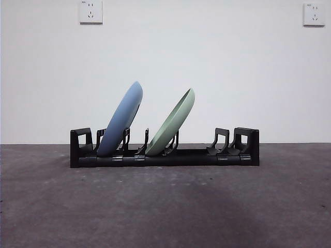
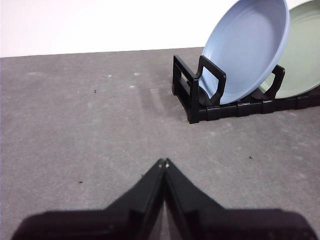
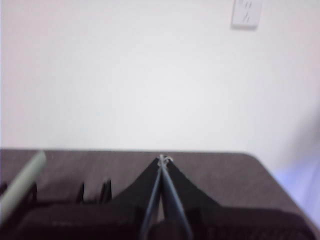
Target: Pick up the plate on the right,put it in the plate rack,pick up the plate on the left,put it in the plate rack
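Note:
The black plate rack (image 1: 165, 152) stands across the middle of the table. A blue plate (image 1: 121, 119) leans in its left slots and a green plate (image 1: 171, 122) leans in the slots beside it, both tilted to the right. My left gripper (image 2: 164, 162) is shut and empty, hovering over bare table some way from the rack's left end (image 2: 192, 95), with the blue plate (image 2: 250, 47) and green plate (image 2: 300, 65) in sight. My right gripper (image 3: 163, 160) is shut and empty, held back in front of the rack and pointing at the wall, with the green plate's rim (image 3: 22, 185) off to one side.
The grey table (image 1: 165, 206) ends at a white wall with two sockets (image 1: 90, 11) (image 1: 314, 14). The rack's right slots (image 1: 222, 142) hold nothing. Neither arm shows in the front view.

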